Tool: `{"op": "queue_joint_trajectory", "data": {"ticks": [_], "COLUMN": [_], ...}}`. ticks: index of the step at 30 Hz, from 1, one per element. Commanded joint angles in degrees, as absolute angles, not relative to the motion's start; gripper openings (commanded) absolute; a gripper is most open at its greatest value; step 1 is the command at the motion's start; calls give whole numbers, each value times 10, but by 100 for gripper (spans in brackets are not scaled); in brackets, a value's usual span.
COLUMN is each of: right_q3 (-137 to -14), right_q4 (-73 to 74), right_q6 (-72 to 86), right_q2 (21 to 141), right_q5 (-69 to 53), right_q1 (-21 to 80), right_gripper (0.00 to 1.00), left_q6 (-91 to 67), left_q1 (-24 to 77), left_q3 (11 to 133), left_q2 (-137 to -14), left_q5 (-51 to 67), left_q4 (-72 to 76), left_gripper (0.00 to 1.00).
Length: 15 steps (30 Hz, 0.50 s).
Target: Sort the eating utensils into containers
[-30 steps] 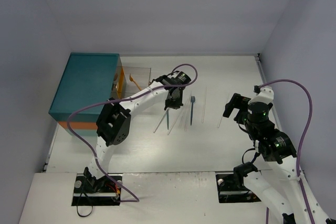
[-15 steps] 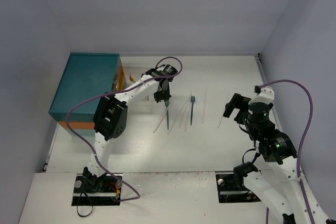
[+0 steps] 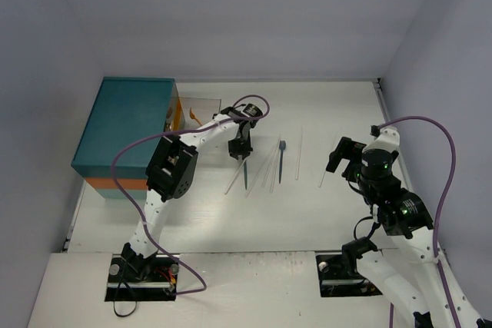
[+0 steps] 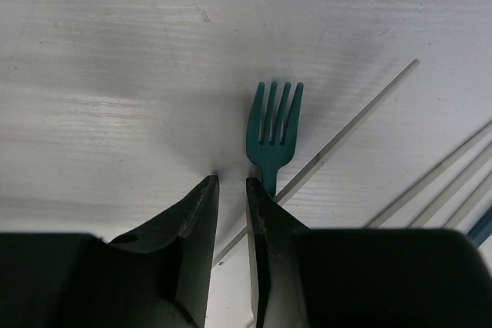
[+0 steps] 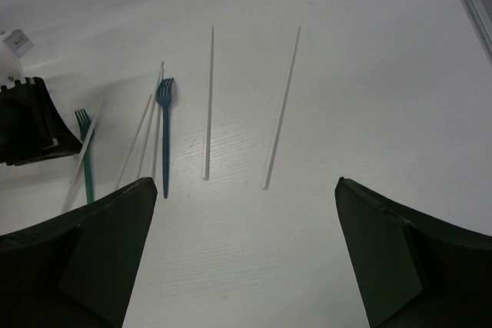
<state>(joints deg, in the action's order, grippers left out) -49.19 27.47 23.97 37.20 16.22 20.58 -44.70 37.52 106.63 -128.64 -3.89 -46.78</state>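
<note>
A teal fork (image 4: 273,124) lies flat on the white table, tines pointing away, with its handle running under my left gripper's right finger (image 4: 265,213). My left gripper (image 4: 231,180) hovers low at the fork's neck (image 3: 245,173). Its jaws stand a narrow gap apart with nothing gripped, and a pale chopstick (image 4: 361,109) crosses underneath. A blue fork (image 3: 281,160) and several more chopsticks (image 5: 207,101) lie to the right. My right gripper (image 5: 244,182) is wide open above the table near one chopstick (image 5: 280,109). The teal chest (image 3: 127,124) stands at the far left.
A clear drawer (image 3: 204,105) sticks out of the chest's right side with an orange spoon (image 3: 197,119) in it. Grey walls close in the table on three sides. The left arm's purple cable (image 3: 257,105) loops above the drawer.
My left gripper shifted left, then settled down over the teal fork's neck, and its jaws parted slightly. The right arm has not moved.
</note>
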Motion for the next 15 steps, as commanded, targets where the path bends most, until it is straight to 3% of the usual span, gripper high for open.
{"op": "queue_joint_trajectory", "data": {"ticks": [1,15], "right_q3": [-491,-490], "right_q4": [248,246], "right_q6": [243,243], "right_q2": [382,384], "right_q5": [172,171], "right_q1": [203,203], "right_gripper": [100,100], "left_q6": [-467,-482], "left_q1": [381,393], "left_q3": [1078,1063], "left_q2": [-1249,-1228], "left_q5": [-34,-25], "left_q4": [-463,-446], "left_gripper": [19,19]}}
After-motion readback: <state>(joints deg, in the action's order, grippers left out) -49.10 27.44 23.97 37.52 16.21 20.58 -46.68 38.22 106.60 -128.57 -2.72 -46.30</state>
